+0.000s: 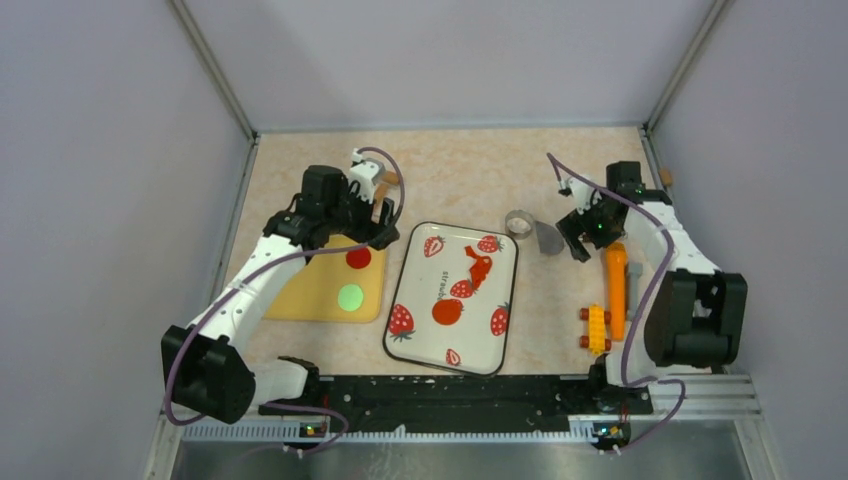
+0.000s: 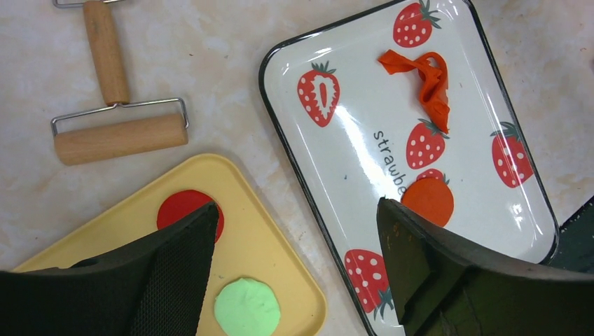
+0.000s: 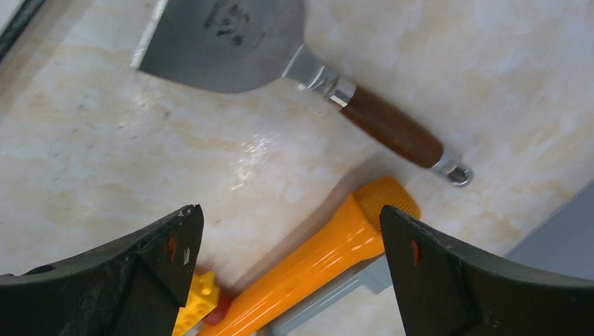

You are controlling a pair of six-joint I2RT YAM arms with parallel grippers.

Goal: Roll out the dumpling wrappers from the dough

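Left gripper (image 2: 295, 210) hangs released and empty; right gripper (image 3: 291, 210) is likewise spread wide, grasping nothing. The dough (image 2: 424, 80), a ragged orange-red scrap, lies at 1 o'clock on the strawberry tray (image 2: 357, 84), an orange-red disc (image 2: 429, 199) below it. At the tray's 9 o'clock, a yellow board (image 2: 273, 245) carries a red wrapper (image 2: 183, 210) and a green wrapper (image 2: 246, 306). A rolling pin (image 2: 119, 136) sits at 11 o'clock and a scraper (image 3: 231, 42) at 2 o'clock.
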